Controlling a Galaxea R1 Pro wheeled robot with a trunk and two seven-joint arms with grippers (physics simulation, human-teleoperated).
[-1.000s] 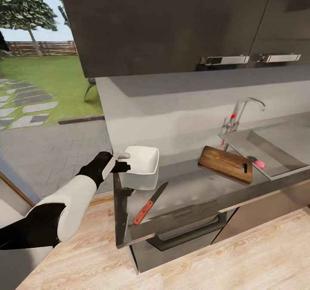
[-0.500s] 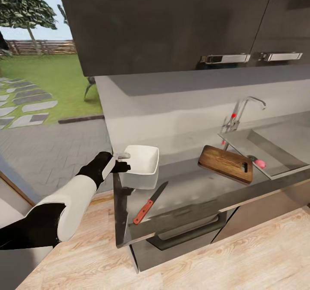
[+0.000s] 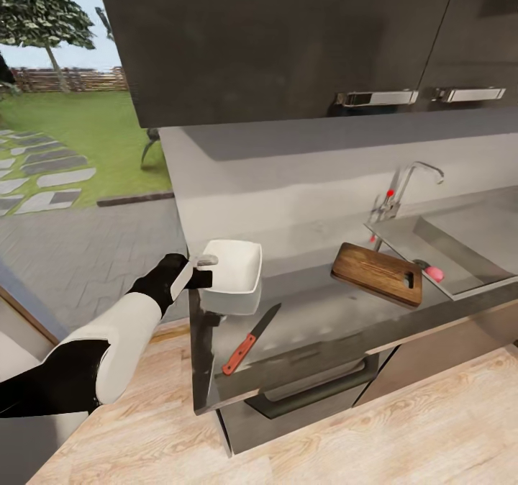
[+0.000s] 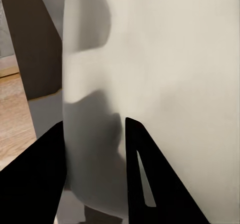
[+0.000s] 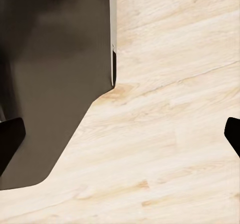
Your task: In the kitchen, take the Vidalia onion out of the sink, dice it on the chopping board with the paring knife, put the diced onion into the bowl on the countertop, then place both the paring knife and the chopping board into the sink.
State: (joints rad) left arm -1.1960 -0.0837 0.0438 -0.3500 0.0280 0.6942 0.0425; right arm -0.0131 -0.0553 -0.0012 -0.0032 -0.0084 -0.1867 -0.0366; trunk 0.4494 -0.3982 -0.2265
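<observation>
Near: light wood floor (image 3: 403, 434) open in front of the grey lower cabinets (image 3: 316, 399). In the right wrist view, right gripper (image 5: 120, 134) spread wide over bare floor, nothing between the two dark fingertips (image 5: 10, 134), beside a dark cabinet panel (image 5: 55, 74).

Countertop (image 3: 324, 327) ends at a thin metal left edge just past the bowl. Paring knife (image 3: 248, 341) flat near the front edge, red handle nearest, blade pointing far-right, apart from bowl and board.

Left gripper (image 3: 205, 269) clamped on the left rim of the white bowl (image 3: 234, 276), one finger over the rim, one outside. Bowl tilted at the counter's left end; contact with the surface not discernible. In the left wrist view, bowl wall (image 4: 150, 84) between the dark fingers (image 4: 145, 179).

Chopping board (image 3: 378, 275) further right, tilted, right end overlapping the sink (image 3: 460, 255) rim. Onion (image 3: 433, 273) in the sink just beside the board's slot end, partly hidden. Tap (image 3: 410, 186) behind. Sink cut off at the right. Upper cabinets (image 3: 288, 39) overhang the far wall.
</observation>
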